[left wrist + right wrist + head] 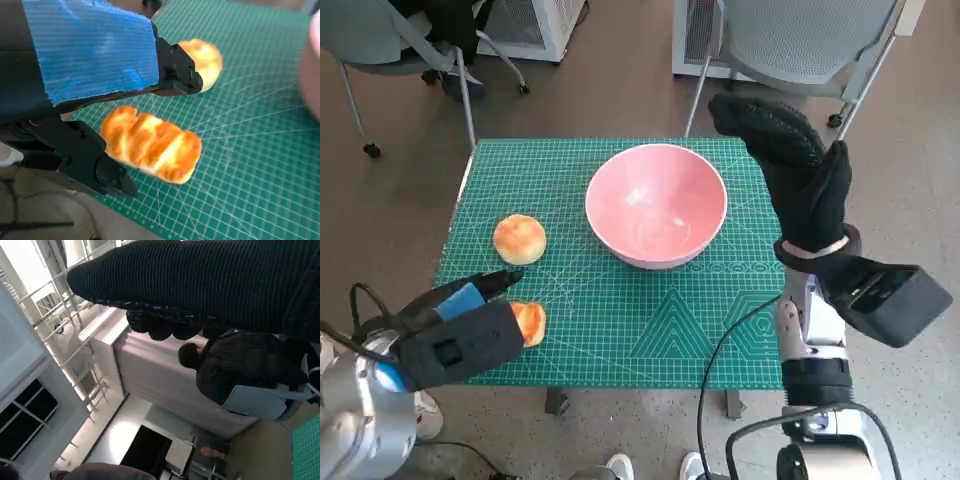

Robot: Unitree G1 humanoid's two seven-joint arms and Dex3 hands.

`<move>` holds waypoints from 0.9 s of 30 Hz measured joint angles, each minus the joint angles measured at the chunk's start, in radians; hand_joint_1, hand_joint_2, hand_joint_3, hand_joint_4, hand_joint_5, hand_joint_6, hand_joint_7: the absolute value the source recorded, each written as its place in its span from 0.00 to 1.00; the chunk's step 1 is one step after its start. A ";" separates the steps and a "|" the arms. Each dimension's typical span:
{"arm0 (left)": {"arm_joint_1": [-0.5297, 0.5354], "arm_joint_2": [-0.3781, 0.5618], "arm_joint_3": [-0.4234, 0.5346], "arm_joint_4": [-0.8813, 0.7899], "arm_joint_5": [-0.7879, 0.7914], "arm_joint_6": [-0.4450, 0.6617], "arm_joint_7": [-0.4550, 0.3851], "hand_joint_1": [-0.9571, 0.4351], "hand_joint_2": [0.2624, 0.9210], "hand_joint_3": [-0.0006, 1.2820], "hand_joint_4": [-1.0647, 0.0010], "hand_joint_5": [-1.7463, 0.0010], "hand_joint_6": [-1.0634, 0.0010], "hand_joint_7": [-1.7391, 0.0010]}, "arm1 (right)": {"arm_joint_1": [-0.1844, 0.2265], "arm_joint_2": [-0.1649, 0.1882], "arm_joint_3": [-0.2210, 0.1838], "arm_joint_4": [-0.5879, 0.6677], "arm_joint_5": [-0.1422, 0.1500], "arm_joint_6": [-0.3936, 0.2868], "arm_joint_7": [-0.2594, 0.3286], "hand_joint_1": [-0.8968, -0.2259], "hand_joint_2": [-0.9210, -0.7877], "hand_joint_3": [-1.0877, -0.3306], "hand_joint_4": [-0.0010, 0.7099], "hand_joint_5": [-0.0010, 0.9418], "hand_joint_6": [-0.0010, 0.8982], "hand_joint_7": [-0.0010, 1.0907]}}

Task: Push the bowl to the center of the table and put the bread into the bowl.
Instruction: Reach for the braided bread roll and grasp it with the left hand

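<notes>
Already near the surface's (pixel 620 330) middle, the pink bowl (pixel 656 205), still without bread. Left robot hand (pixel 460 335) open around the ridged bread roll (pixel 152 144), not yet gripping; right robot hand (pixel 790 160) raised, empty, fingers apart.

Near bread (pixel 531 322) half hidden behind left hand (pixel 460 335); bowl (pixel 311 70) cut off at left wrist view's edge.

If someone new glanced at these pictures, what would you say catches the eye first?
The big pink bowl at the middle of the green cutting mat stands out first. Next, the left hand at the mat's near left, its fingers either side of a ridged golden bread, with a round bun beyond it.
</notes>
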 measured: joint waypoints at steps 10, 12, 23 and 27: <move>-0.026 -0.021 -0.030 0.056 0.018 0.003 0.000 0.68 0.73 0.01 0.81 1.00 0.63 0.99 | 0.000 0.000 -0.002 0.000 0.001 0.001 0.004 0.34 0.00 0.26 0.08 0.00 0.00 0.26; -0.034 -0.026 -0.036 0.070 0.021 0.002 0.000 0.68 0.73 0.01 0.81 1.00 0.63 0.99 | 0.000 0.001 -0.002 0.000 0.001 0.000 0.004 0.34 0.00 0.26 0.08 0.00 0.00 0.25; -0.058 -0.059 -0.072 0.162 0.045 -0.009 0.010 0.68 0.73 0.01 0.80 1.00 0.61 0.99 | 0.000 0.003 -0.002 0.004 0.000 -0.001 0.004 0.34 0.00 0.25 0.08 0.00 0.00 0.24; -0.072 -0.072 -0.085 0.203 0.058 -0.018 0.018 0.67 0.74 0.01 0.79 1.00 0.60 0.99 | 0.000 0.006 -0.001 0.012 -0.001 -0.002 0.007 0.33 0.00 0.25 0.09 0.01 0.00 0.23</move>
